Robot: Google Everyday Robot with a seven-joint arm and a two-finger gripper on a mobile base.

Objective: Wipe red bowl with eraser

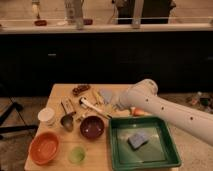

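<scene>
Your pincer hangs well above the surface, mid-back; grip state: cannot tell. Eraser lies picture-left of it, past the white-handled tool, long axis back-left to front-right. Red bowl sits between them, nearer the camera.

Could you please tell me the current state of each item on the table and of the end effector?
end effector: well above the table's middle, behind the red bowl, apart from the eraser.
eraser: lying on the table, untouched.
red bowl: upright, looks empty.
orange bowl: upright, looks empty.
white cup: upright.
sponge: lying inside the green tray.
</scene>
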